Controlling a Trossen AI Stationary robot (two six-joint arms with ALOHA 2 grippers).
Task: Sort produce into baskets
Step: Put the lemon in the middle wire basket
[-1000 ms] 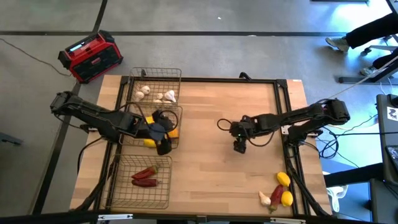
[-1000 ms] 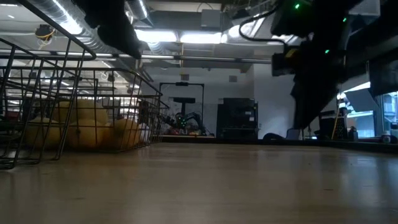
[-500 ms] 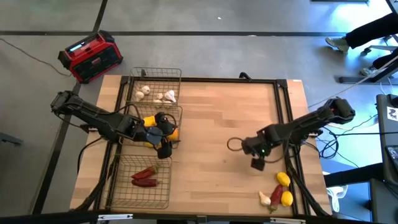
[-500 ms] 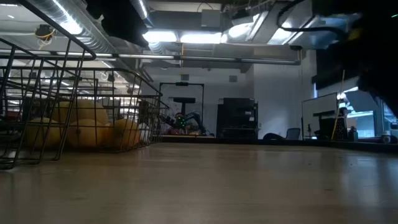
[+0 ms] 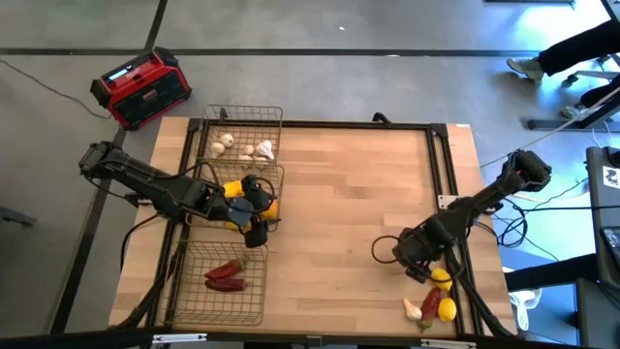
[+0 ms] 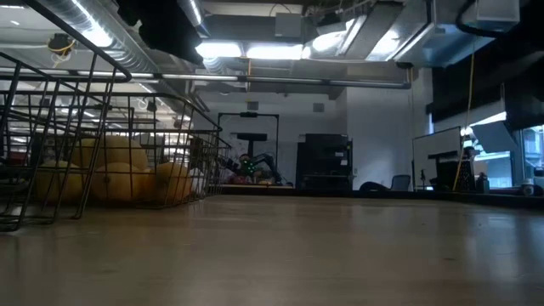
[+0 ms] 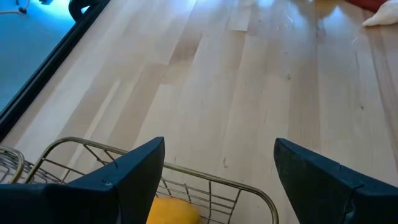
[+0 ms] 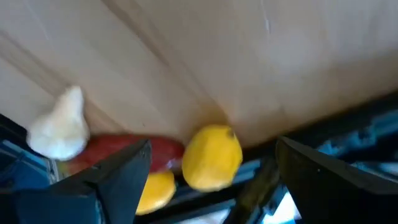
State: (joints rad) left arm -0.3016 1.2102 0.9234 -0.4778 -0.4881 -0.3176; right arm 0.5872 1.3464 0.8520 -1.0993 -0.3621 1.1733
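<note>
Three wire baskets line the table's left side. The far one (image 5: 242, 136) holds garlic bulbs, the middle one (image 5: 244, 194) lemons (image 6: 110, 180), the near one (image 5: 221, 281) red chilies (image 5: 226, 276). My left gripper (image 5: 254, 229) stands open above the middle basket's near-right rim (image 7: 205, 180), with a lemon (image 7: 174, 211) below it. My right gripper (image 5: 421, 268) stands open over a loose pile at the near right corner. The pile is a lemon (image 8: 212, 155), a red chili (image 8: 121, 149), a garlic bulb (image 8: 59, 129) and a second lemon (image 8: 155, 190). Its fingers stand above the first lemon without touching it.
A red-and-black box (image 5: 140, 87) sits on the floor beyond the table's far left corner. The loose pile lies close to the table's right frame rail (image 5: 463, 281). Bare wood (image 5: 349, 194) spans the table's middle. A person's legs (image 5: 572, 48) show at the far right.
My right gripper has swept from the table's middle toward the near right corner and now stands over the loose pile. On the way it has rolled and tipped to point more steeply down. It has stayed open.
</note>
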